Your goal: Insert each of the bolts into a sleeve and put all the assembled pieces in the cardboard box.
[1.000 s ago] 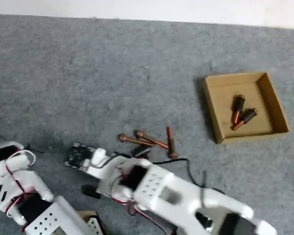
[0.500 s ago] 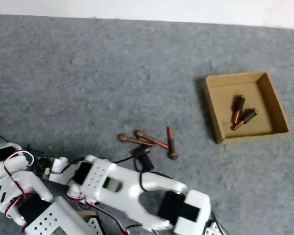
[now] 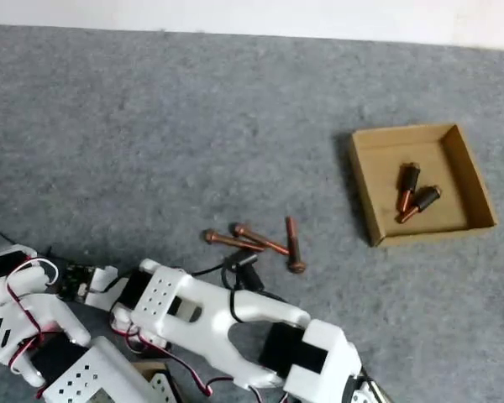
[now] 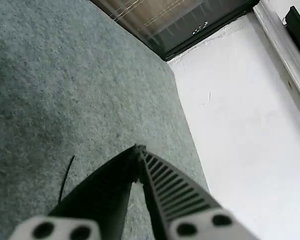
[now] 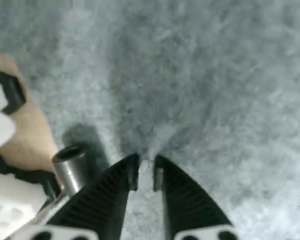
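The right arm lies stretched across the grey counter (image 3: 193,126), its body covering the near ground and one end of a dark sleeve (image 3: 244,260) that sits just beside three loose bolts (image 3: 260,240). Its right pincer (image 5: 145,172) hangs close over the counter, fingers parted by only a sliver and gripping nothing. Beside it stands an upright dark tube (image 5: 72,167), its lower end hidden behind the finger. A tan slab (image 5: 27,132) next to it is cut off at the frame's edge and hard to identify. The left pincer (image 4: 139,152), fingertips pressed together and empty, points toward a white wall (image 4: 240,125). Well apart from the bolts, the cardboard box (image 3: 361,189) holds two assembled pieces (image 3: 409,186).
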`<action>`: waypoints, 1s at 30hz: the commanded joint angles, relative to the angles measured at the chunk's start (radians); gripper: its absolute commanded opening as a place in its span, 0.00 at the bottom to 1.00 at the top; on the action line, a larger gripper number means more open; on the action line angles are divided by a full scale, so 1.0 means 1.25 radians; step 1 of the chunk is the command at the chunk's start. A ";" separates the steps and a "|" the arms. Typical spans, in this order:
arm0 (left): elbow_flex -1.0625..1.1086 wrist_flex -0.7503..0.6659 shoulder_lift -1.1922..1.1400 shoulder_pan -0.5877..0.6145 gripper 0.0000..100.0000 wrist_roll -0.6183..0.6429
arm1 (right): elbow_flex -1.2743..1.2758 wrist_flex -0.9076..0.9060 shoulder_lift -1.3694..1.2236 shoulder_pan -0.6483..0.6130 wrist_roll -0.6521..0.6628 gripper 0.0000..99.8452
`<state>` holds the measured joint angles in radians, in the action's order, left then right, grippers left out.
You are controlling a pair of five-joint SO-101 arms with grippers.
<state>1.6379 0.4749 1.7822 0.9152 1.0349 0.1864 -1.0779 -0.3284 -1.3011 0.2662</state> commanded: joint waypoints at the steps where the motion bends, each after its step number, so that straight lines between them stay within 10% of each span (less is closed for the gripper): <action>1: -0.024 -0.021 0.003 0.007 0.01 0.005 | -0.001 -0.048 0.003 0.034 0.006 0.00; 19: -0.021 -0.020 0.003 -0.004 0.01 0.005 | 0.058 0.009 0.298 0.429 0.104 0.00; 30: -0.004 -0.021 0.003 -0.025 0.01 0.002 | 0.127 0.010 0.299 0.197 -0.020 0.01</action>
<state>1.6379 0.4749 1.7822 0.8968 1.0349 0.3491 -1.0856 -0.0077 -0.9559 0.2831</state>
